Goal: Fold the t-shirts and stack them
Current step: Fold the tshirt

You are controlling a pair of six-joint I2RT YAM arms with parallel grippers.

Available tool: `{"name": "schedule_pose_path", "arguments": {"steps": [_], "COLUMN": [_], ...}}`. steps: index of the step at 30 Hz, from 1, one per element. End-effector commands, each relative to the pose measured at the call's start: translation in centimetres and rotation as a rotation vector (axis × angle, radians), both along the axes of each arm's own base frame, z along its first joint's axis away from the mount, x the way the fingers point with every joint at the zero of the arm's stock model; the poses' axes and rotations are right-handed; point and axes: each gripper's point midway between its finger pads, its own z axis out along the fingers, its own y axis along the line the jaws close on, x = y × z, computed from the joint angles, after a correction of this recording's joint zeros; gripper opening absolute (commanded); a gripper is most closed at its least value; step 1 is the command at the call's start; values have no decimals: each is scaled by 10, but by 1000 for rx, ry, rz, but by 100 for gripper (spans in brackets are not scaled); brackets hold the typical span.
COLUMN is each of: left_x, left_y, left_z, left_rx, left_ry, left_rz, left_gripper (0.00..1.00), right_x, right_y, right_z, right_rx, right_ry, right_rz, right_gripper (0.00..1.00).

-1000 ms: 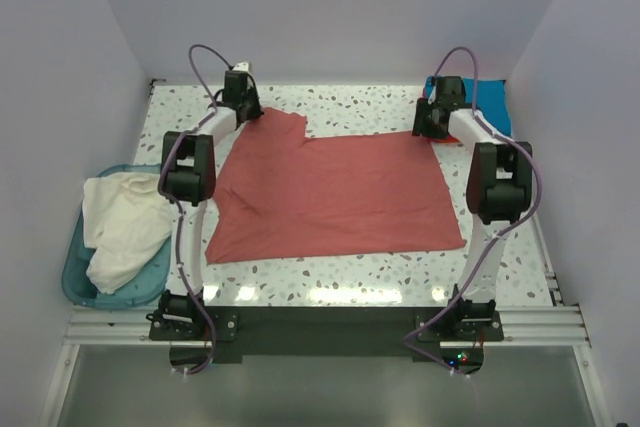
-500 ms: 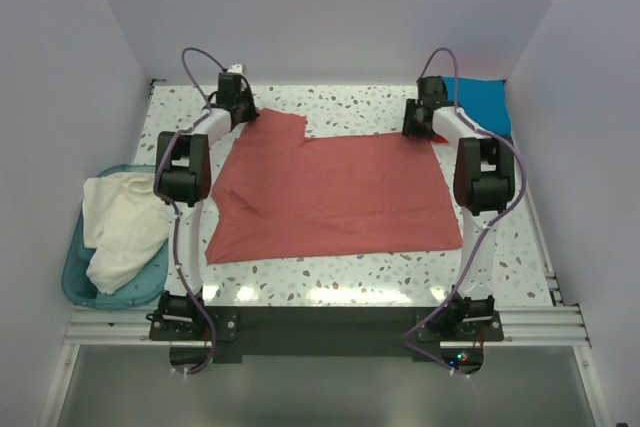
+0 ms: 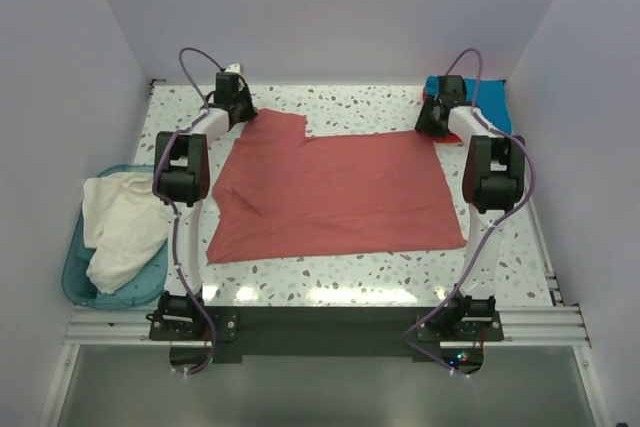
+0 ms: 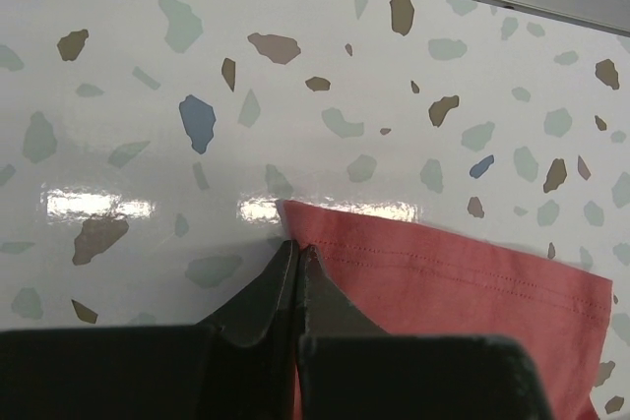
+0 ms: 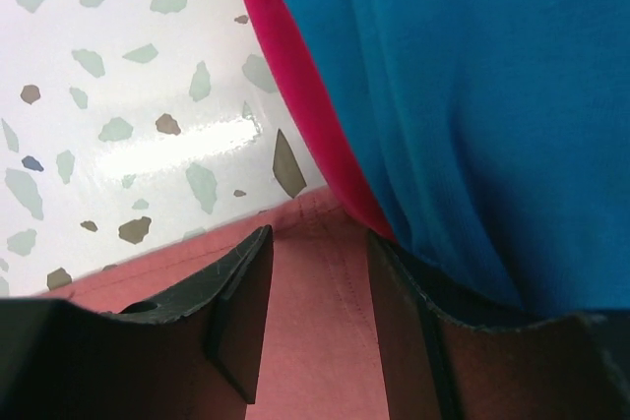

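Note:
A dusty brick-red t-shirt [image 3: 335, 192] lies spread flat on the table. At its far left corner, my left gripper [image 3: 243, 113] is shut on the hem; in the left wrist view the fingertips [image 4: 297, 246] meet at the edge of the cloth [image 4: 463, 282]. My right gripper [image 3: 431, 125] hangs open over the far right corner, and the red hem [image 5: 315, 341] lies flat between its fingers [image 5: 320, 238]. A teal-blue t-shirt [image 5: 463, 95] lies on a pinkish-red one [image 5: 295, 86] just to the right. The cream-white t-shirt [image 3: 120, 227] sits crumpled at the left.
A light-blue plastic bin [image 3: 75, 272] at the table's left edge holds the cream-white shirt. The folded teal shirt [image 3: 492, 102] lies in the far right corner by the wall. A metal rail [image 3: 330, 322] runs along the near edge.
My right gripper swung left, then came back right toward the teal shirt, over the red shirt's corner. The left gripper stayed shut at the far left corner.

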Motion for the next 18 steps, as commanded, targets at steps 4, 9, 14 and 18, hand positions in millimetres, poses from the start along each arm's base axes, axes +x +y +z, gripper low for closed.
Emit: {"name": "schedule_pose_path", "arguments": {"steps": [4, 9, 14, 18], "left_x": [18, 20, 21, 21], "left_y": [4, 4, 4, 5], "left_z": [45, 45, 45, 43], "left_rx": [-22, -25, -25, -21], "left_ry": [-113, -111, -111, -107], "left_rz": [5, 6, 6, 8], "left_gripper": [0, 0, 0, 0], "right_x": [13, 11, 15, 15], "right_y": [-33, -40, -39, -48], "right_z": [0, -4, -1, -5], "right_rx": [13, 106, 224, 217], "right_ry": [-36, -50, -82, -70], "right_rz": [-82, -98, -92, -119], "right_gripper": [47, 48, 49, 49]}}
